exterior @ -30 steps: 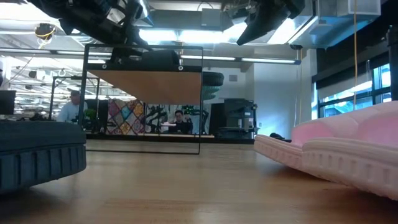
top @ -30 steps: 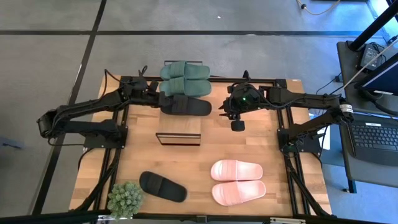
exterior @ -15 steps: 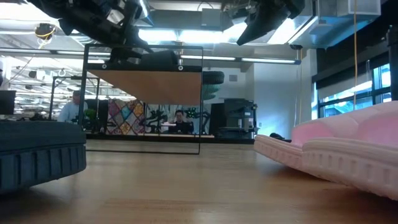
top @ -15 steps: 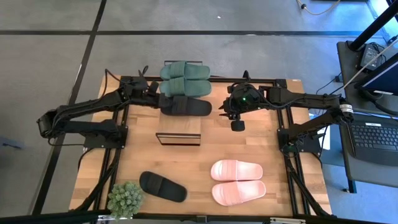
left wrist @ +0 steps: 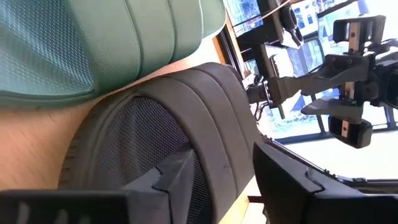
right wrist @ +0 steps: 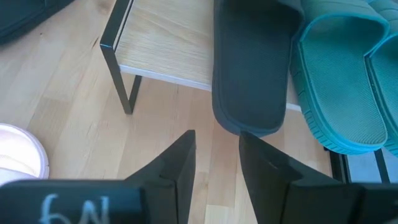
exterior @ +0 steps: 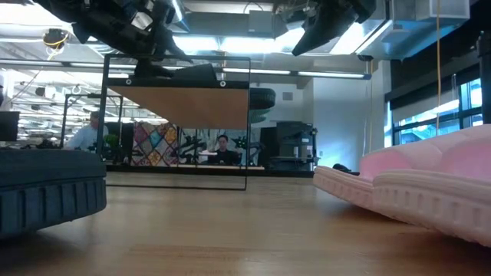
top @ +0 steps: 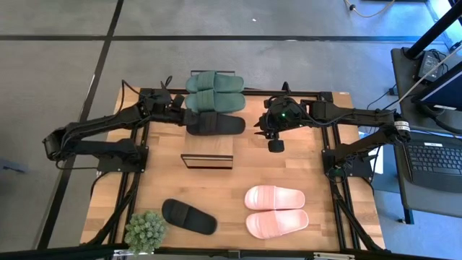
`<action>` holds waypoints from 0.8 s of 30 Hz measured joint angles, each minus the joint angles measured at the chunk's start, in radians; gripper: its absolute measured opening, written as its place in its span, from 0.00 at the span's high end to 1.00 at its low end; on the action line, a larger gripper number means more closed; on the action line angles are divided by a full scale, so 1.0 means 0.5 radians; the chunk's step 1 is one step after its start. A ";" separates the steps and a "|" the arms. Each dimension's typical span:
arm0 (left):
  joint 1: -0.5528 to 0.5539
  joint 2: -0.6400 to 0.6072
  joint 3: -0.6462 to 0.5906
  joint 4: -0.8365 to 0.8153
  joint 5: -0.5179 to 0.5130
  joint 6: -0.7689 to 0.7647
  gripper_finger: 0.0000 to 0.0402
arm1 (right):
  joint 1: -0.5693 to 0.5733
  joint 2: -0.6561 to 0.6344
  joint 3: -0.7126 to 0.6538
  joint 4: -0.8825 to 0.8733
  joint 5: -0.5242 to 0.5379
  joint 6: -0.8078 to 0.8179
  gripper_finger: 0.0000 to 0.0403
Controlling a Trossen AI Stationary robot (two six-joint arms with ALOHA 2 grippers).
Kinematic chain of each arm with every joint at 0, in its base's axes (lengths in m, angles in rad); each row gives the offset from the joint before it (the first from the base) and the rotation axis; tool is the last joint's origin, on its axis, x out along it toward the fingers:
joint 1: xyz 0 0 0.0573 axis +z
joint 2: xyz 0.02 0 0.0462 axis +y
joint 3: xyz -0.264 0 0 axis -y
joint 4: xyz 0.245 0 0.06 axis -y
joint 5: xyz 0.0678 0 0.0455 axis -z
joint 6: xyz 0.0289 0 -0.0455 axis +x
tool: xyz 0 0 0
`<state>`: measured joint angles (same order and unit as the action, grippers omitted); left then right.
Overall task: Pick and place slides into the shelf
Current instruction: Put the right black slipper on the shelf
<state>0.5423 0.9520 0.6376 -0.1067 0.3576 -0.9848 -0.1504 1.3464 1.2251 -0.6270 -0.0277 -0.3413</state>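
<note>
You can read only one marking: pale characters resembling "6N", seen upside down, on the right gripper [right wrist: 214, 186] body's dark housing.

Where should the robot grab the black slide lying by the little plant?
Probably the broad strap of the black slide, coming straight down from above. It lies flat on the table, sole down, so the strap is the raised part that fingers can pinch. The plant stands close to one end, so approach from the open side.
</note>
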 joint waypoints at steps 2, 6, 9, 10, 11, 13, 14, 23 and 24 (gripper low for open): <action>0.033 -0.046 0.000 -0.004 0.002 0.015 0.59 | 0.000 0.000 0.000 0.000 0.000 0.000 0.69; 0.082 -0.154 0.000 0.006 0.003 0.058 0.58 | 0.000 0.000 -0.001 -0.011 0.000 0.000 0.69; 0.095 -0.247 0.000 0.004 0.004 0.101 0.58 | 0.000 0.000 -0.001 -0.012 0.000 0.001 0.69; 0.095 -0.272 0.000 -0.024 0.002 0.104 0.58 | 0.000 0.000 -0.001 -0.013 0.000 0.000 0.69; 0.095 -0.295 0.000 -0.054 0.002 0.106 0.58 | 0.000 0.000 -0.001 -0.012 0.000 0.000 0.69; 0.095 -0.350 0.000 -0.090 0.002 0.107 0.58 | 0.000 0.000 -0.001 -0.013 0.000 0.000 0.69; 0.095 -0.372 0.000 -0.093 0.011 0.109 0.58 | 0.000 0.000 -0.001 -0.013 0.000 0.000 0.69; -0.121 -0.476 0.000 -0.073 0.165 0.638 0.58 | 0.001 0.000 -0.059 0.240 -0.014 -0.113 0.69; -0.139 -0.483 0.000 -0.065 0.142 0.694 0.58 | 0.001 0.000 -0.072 0.301 -0.053 -0.113 0.69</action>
<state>0.4729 0.7107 0.6376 -0.1391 0.4284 -0.6378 -0.1501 1.3464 1.1892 -0.4765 -0.0541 -0.3981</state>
